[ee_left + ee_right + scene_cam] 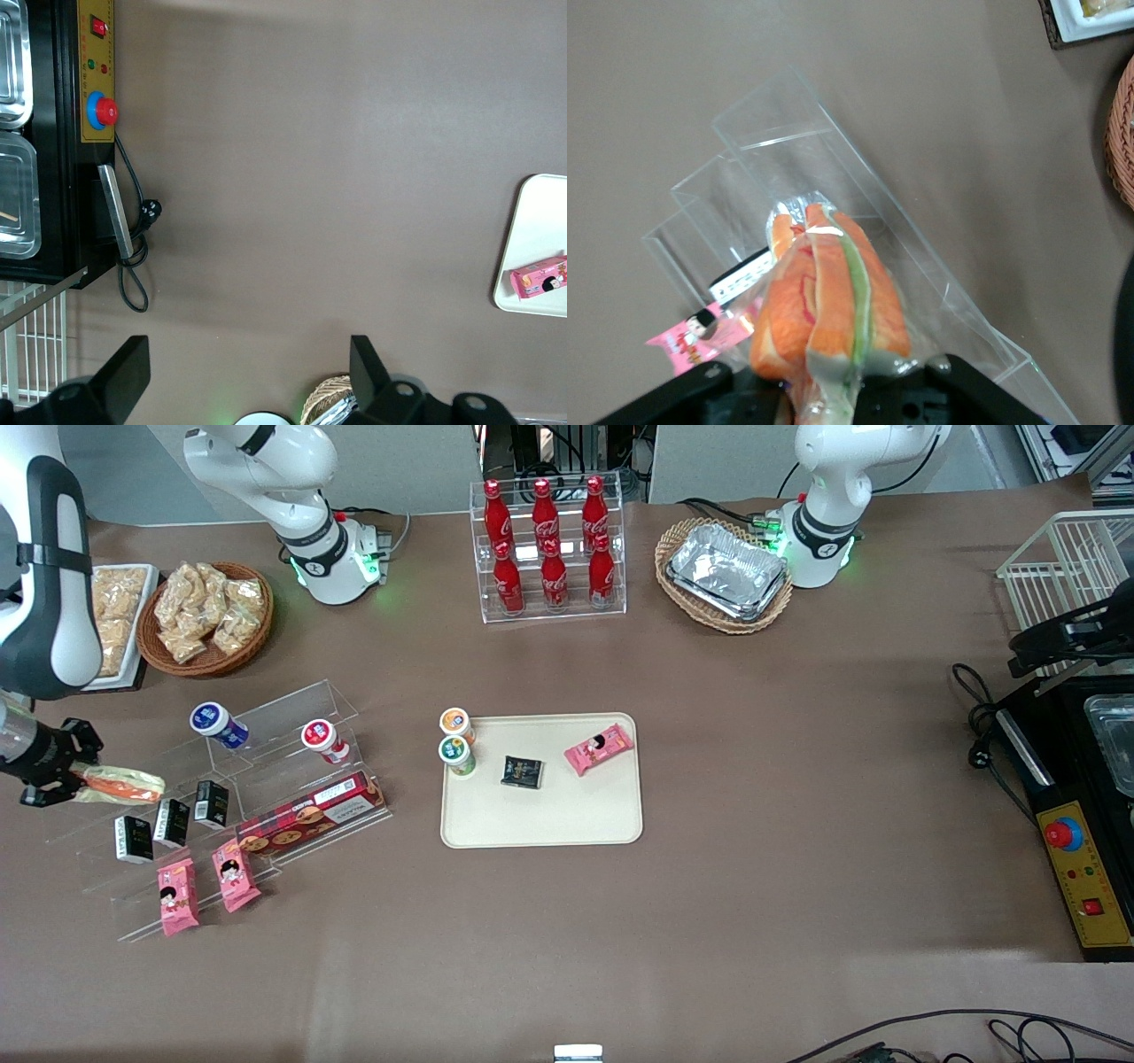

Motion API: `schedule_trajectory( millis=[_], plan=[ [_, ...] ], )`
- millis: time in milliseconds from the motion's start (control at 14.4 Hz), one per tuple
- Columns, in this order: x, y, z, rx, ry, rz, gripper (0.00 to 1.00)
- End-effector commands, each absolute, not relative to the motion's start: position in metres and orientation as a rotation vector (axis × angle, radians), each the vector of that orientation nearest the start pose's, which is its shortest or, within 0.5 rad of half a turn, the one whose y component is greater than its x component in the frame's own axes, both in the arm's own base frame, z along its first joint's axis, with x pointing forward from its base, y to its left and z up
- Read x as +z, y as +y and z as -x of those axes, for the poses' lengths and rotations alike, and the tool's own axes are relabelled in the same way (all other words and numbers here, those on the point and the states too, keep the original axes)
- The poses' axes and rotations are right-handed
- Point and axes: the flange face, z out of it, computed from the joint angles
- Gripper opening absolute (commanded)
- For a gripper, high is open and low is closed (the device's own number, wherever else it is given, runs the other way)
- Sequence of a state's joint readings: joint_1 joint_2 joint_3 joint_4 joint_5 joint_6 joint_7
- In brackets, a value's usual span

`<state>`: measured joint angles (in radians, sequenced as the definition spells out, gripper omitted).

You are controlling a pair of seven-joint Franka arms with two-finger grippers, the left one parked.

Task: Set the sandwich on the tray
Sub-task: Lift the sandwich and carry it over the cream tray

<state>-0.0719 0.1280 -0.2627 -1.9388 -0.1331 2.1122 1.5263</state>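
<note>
My right gripper [55,782] is at the working arm's end of the table, above the clear acrylic display steps [266,753], and is shut on the sandwich [122,785]. The sandwich is a clear-wrapped wedge with orange and green filling; in the right wrist view it [828,301] sticks out from between the fingers [948,367], held above the steps. The cream-beige tray [540,815] lies in the middle of the table, away from the gripper. It holds two small cups [457,755], a black packet [522,771] and a pink snack pack [599,747].
The acrylic steps carry a blue cup [217,724], a red cup [324,741], black packets [170,822], a biscuit box [310,815] and pink snack packs [177,896]. A snack basket [208,615], a cola rack [547,549] and a foil-tray basket [725,574] stand farther from the camera.
</note>
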Motion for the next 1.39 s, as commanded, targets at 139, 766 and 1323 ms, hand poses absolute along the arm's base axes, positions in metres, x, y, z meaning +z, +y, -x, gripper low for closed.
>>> schedule_trajectory(
  millis=[139, 766, 1323],
  plan=[
    [0.498, -0.184, -0.576, -0.143, 2.408, 2.099, 0.17],
    [0.548, -0.011, -0.604, 0.085, 2.142, 2.176, 0.17],
    [0.523, 0.170, -0.606, 0.105, 2.272, 2.044, 0.17]
  ],
)
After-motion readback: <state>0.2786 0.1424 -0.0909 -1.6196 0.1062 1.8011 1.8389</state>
